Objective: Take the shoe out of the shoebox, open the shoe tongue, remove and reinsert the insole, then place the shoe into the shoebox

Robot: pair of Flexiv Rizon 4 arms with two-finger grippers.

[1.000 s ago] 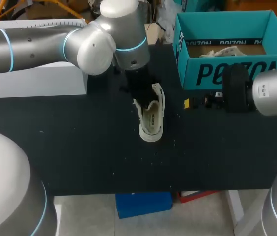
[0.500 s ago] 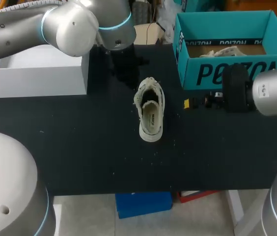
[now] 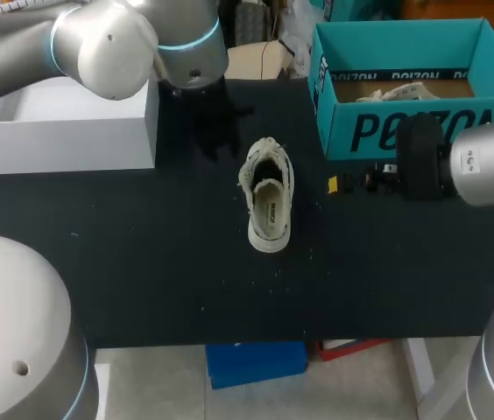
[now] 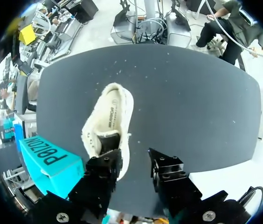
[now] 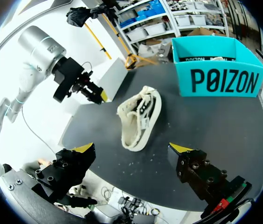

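Note:
A cream low shoe (image 3: 267,199) stands upright mid-table, heel toward the front edge, its dark opening at the far end. In the left wrist view the shoe (image 4: 107,119) lies just ahead of my left gripper (image 4: 135,162), whose fingers stand apart with nothing between them. In the head view my left gripper (image 3: 216,133) hangs behind and left of the shoe. My right gripper (image 5: 132,148) is wide open, the shoe (image 5: 138,116) ahead of it and untouched. In the head view my right gripper (image 3: 352,181) is right of the shoe. The teal shoebox (image 3: 405,131) stands open at the back right.
A white box (image 3: 63,131) sits at the back left of the black table (image 3: 142,262). Another cream shoe lies inside the shoebox. The table's front half holds nothing but small specks.
My left gripper has left the shoe's opening, drawn back and to the left, and its fingers have parted. The shoe and right arm have stayed put.

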